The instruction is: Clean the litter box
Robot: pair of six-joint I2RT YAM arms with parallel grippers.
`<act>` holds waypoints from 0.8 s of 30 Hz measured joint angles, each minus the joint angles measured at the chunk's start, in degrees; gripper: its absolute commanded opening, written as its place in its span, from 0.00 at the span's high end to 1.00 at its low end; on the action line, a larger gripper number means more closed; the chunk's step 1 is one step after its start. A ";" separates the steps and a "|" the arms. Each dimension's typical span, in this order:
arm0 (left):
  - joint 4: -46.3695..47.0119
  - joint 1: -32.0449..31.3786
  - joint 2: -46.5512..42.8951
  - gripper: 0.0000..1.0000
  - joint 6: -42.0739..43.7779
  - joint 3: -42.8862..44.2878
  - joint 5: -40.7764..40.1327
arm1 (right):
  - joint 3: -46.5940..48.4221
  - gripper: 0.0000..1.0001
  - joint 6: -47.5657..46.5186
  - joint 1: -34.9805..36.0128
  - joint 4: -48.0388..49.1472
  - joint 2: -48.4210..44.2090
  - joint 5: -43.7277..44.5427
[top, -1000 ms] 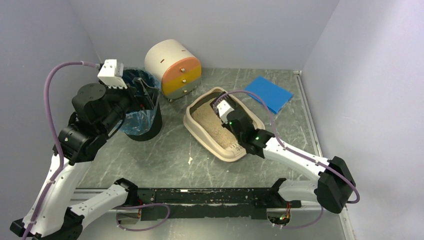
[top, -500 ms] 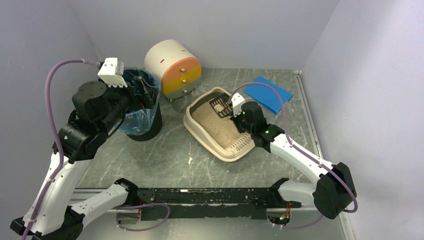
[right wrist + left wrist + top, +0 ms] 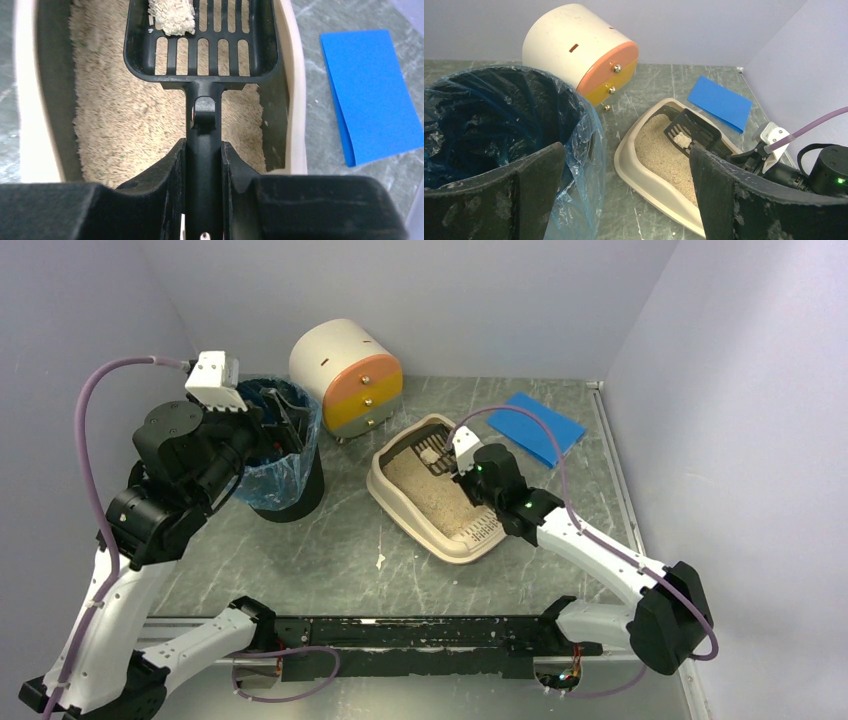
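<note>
Beige plastic litter box (image 3: 26,110), one, on the grey table (image 3: 330,540) right of centre, set at an angle; slotted ledge (image 3: 485,530) at its near end, tan litter (image 3: 125,125) spread across the floor. Judged stiff and light as a shell, but bottom-heavy with loose grain that would shift and spill on any tilt; the smooth base likely slides if pushed. Best hold looks to be the wide rolled rim on a long side, kept level. Black scoop (image 3: 202,85), one, slotted, held over the far end of the box; its handle is clamped between the fingers of the right gripper (image 3: 202,155), which is closed tight on it. Clump (image 3: 171,17), one, pale, lying on the scoop's slots at the far left corner; probably crumbly, so it wants a steady carry. Bin (image 3: 298,498), one, black with blue liner, left of the box and apart from it. Left gripper (image 3: 626,170), jaws spread wide and holding nothing, poised at the bin's mouth. Drawer unit (image 3: 345,365), one, white drum with orange and yellow fronts, three knobs, behind the bin. Blue sheet (image 3: 538,425), one, flat, beyond the box at far right.
</note>
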 measured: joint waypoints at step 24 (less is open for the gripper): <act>-0.13 0.00 -4.20 0.01 0.02 -1.40 -1.81 | 5.70 1.00 2.19 1.95 -4.96 0.74 -0.04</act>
